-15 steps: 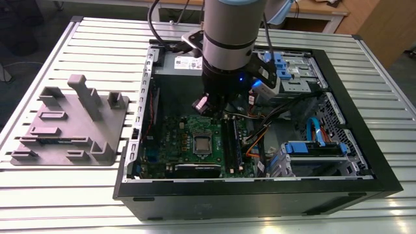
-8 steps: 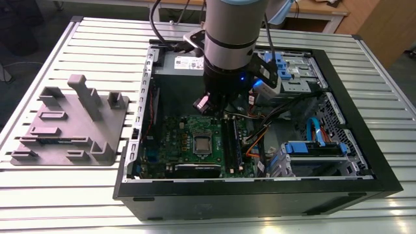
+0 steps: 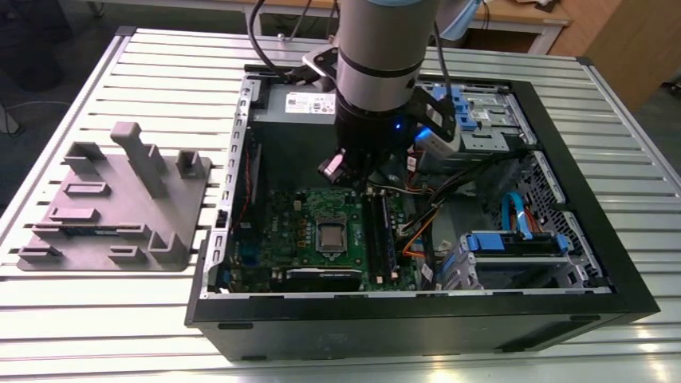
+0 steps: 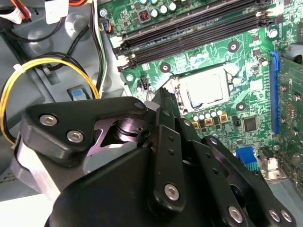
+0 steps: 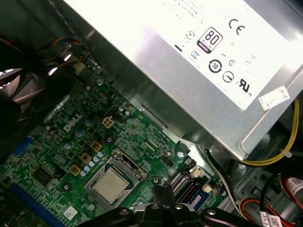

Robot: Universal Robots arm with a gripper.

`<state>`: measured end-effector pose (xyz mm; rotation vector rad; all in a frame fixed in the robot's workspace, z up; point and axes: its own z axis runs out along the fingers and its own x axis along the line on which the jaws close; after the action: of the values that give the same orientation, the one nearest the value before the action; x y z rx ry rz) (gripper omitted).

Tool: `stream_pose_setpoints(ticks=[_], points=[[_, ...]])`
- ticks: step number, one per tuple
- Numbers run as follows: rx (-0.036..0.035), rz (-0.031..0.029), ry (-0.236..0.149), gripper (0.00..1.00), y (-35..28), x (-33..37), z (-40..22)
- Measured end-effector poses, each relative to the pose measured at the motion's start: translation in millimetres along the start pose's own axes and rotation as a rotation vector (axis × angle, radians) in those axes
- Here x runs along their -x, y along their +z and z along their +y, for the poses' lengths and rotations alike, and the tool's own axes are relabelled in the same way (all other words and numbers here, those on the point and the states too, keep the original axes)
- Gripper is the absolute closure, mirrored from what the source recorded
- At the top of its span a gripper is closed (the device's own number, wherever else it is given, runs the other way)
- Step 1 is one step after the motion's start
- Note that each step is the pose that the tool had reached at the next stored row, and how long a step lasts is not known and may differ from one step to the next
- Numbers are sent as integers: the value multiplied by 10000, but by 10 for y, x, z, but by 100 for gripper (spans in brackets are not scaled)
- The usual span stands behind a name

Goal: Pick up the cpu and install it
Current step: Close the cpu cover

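The cpu (image 3: 331,236) lies flat in the socket of the green motherboard (image 3: 298,209), inside the open computer case. Both wrist views show its silvery-beige top, cpu (image 4: 203,88) and cpu (image 5: 110,184), framed by the metal socket. My gripper (image 3: 352,177) hangs above the board, a little beyond the socket toward the power supply. In both wrist views the black fingers meet in one narrow tip, gripper (image 4: 163,94) and gripper (image 5: 158,190), with nothing between them. That tip is close beside the socket and clear of the chip.
A grey plastic tray (image 3: 107,207) sits on the slatted table at the exterior view's left. The silver power supply (image 5: 189,71) fills the case's far end. Black memory slots (image 4: 199,28) run beside the socket. Cables (image 3: 426,215) and blue drive cages (image 3: 516,243) crowd the case's right side.
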<state>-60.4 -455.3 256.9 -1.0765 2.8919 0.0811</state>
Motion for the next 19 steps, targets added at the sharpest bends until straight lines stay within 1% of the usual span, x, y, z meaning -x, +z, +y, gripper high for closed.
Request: stream_pose_setpoints(ticks=[3, 9, 19], points=[[-4, 1, 39, 90, 1, 12, -1], [-4, 1, 40, 90, 1, 7, -8], [-4, -1, 40, 90, -7, -77, -90]])
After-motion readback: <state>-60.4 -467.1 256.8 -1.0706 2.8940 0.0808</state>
